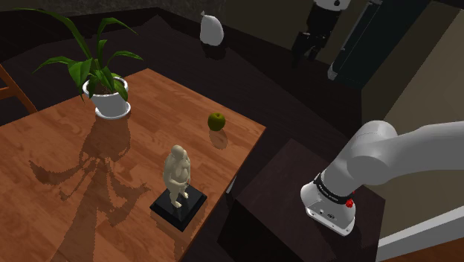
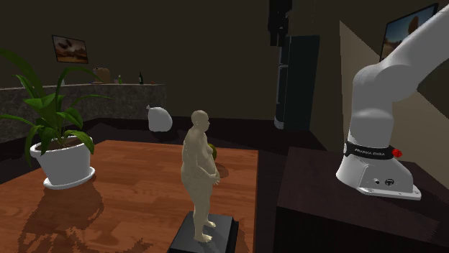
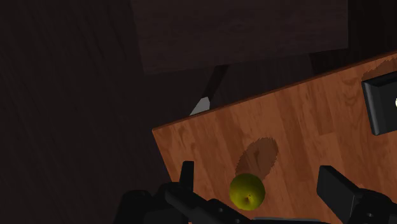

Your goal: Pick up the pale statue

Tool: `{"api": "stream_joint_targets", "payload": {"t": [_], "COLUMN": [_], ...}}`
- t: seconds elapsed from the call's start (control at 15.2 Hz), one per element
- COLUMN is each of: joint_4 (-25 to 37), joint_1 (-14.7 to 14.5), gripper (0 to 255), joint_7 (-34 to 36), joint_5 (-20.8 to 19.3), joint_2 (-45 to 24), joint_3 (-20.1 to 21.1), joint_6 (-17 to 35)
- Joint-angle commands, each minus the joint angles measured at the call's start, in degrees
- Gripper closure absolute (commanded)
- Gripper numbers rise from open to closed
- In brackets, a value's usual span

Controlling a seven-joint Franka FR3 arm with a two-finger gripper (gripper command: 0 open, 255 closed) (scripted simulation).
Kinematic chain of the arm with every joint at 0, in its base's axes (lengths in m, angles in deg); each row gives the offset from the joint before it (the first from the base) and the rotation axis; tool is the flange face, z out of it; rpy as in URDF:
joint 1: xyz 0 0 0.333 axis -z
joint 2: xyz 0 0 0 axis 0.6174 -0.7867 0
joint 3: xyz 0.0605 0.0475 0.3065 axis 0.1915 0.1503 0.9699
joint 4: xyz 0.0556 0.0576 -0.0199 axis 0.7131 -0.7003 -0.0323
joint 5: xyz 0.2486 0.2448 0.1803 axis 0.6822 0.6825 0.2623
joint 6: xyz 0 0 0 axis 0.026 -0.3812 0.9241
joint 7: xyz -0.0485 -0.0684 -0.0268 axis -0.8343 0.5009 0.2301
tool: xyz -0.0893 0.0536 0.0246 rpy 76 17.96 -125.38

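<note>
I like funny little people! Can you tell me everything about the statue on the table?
The statue is a pale beige figure of a chubby, bald person, smooth all over. It stands upright on a flat black square base, near the edge of the wooden table that is closest to the robot's stand. Nothing else touches it.

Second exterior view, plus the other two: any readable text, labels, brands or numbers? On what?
White lettering on the black band low on the white arm: too small to read.
Pale statue and its dark base: no text.
Framed picture on the far wall: no text legible.
No other writing seen.
</note>
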Motion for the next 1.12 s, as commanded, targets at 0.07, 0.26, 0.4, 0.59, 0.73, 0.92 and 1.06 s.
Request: {"api": "stream_joint_targets", "payload": {"t": [0.07,0.26,0.4,0.59,0.73,0.92,1.06], "joint_4": [-0.6,-1.9,-2.4,-2.7,-2.5,-1.7,-0.9], "joint_1": [-0.3,-1.3,-2.0,-2.9,-3.5,-4.3,-4.7], "gripper": [0,0,0,0,0,0,0], "joint_7": [1.6,6.3,9.4,14.0,17.0,21.5,24.5], "joint_5": [0.9,3.7,5.5,8.0,9.6,11.7,12.8], "joint_2": [-0.2,-1.2,-2.2,-4.4,-6.1,-9.4,-11.8], "joint_3": [1.1,4.5,6.7,10.1,12.3,15.7,17.9], "joint_6": [0.5,2.2,3.4,5.5,7.0,9.3,10.9]}}
